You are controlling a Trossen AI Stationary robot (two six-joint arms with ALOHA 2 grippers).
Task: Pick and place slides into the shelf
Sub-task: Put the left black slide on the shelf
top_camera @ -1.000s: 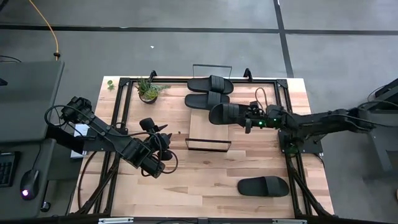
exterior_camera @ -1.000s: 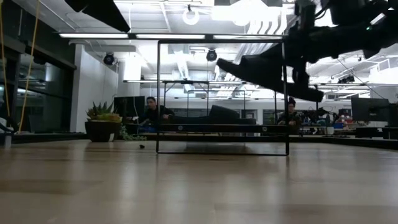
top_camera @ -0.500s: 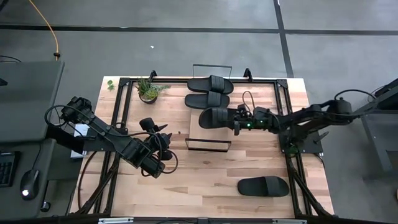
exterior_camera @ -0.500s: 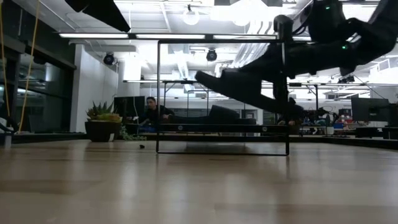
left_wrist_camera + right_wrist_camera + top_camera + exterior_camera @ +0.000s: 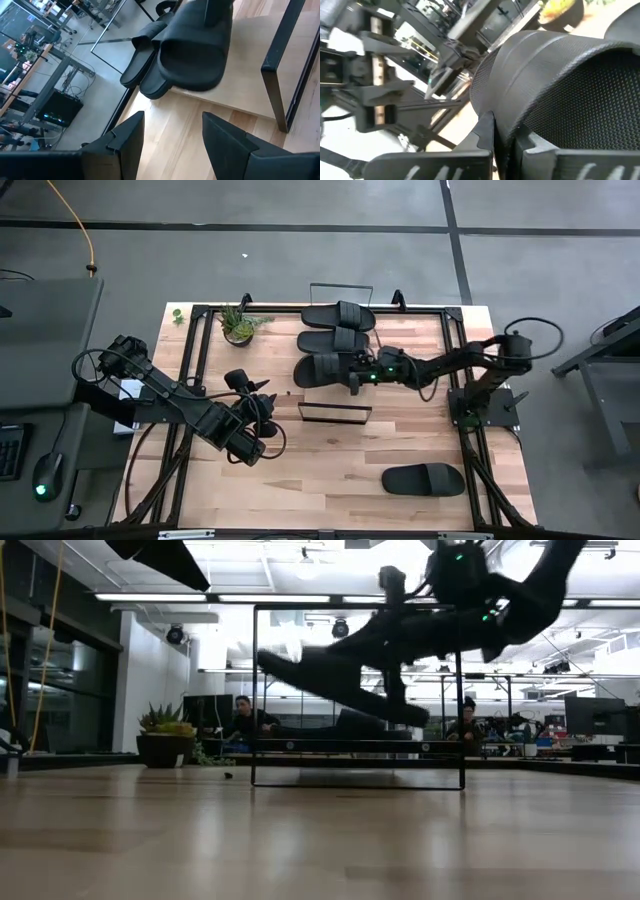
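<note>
- The right gripper point(image 5: 362, 372), clamped on the strap of a slide point(image 5: 325, 368), is now reaching farther across than half a second ago, carrying that slide over the shelf point(image 5: 335, 392); a second ago it was hanging off the shelf's 3 o'clock end.
- In the low view the carried slide point(image 5: 335, 680) is hanging tilted above the shelf's plank point(image 5: 355, 746), not touching it.
- Two slides point(image 5: 337, 327) are lying side by side at the shelf's 12 o'clock end, just beside the carried one.
- A fourth slide point(image 5: 423, 479) is lying on the table point(image 5: 330, 470) at 5 o'clock, well apart.
- The left gripper point(image 5: 262, 402) is waiting at the shelf's 9 o'clock, fingers point(image 5: 127, 140) spread with nothing between them.
- A potted plant point(image 5: 238, 324) is standing at 11 o'clock.
</note>
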